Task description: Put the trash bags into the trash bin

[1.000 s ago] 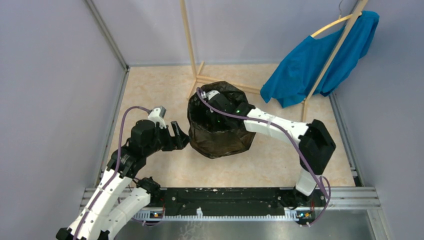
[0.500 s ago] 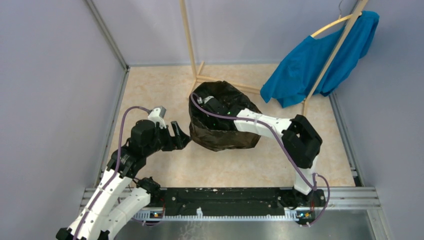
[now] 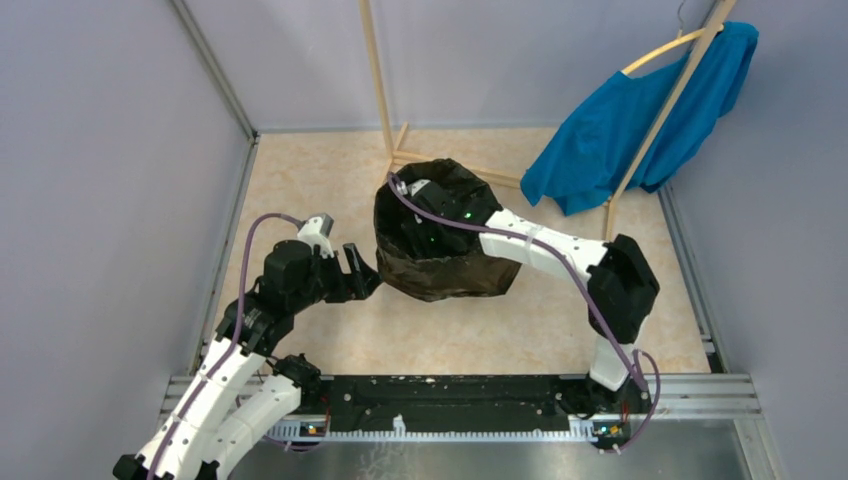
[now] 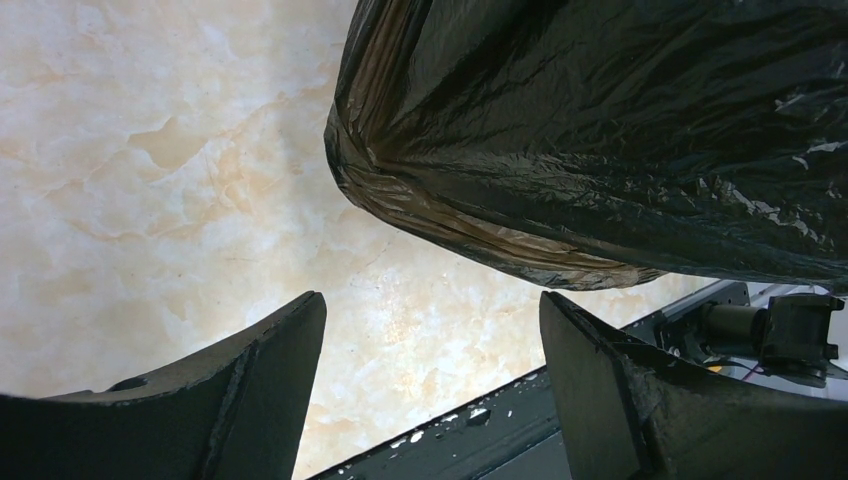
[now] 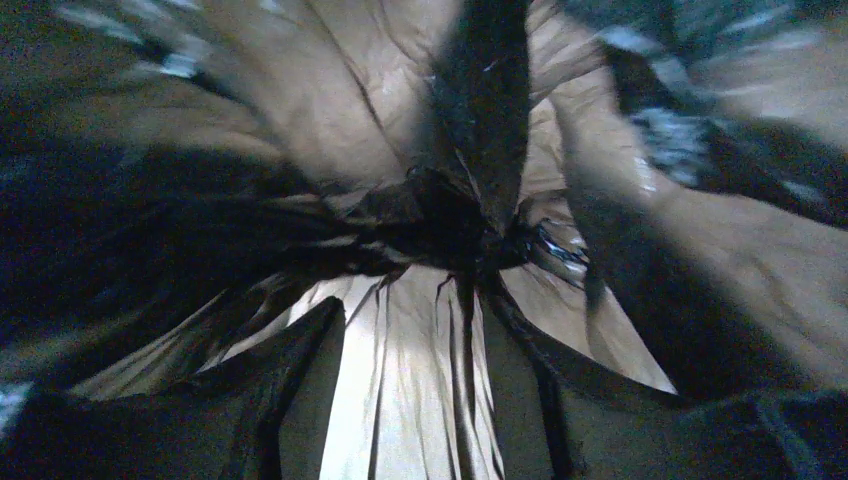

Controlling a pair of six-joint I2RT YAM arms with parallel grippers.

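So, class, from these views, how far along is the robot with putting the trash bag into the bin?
Done: the trash bag stands open, stretched into a faceted, bin-like shape; the bin is hidden. In hand: the right gripper, open, reaches down inside toward the bag's gathered bottom. The left gripper hovers open beside the bag, not touching. Left: probably pressing the bag down and pulling the right gripper out.
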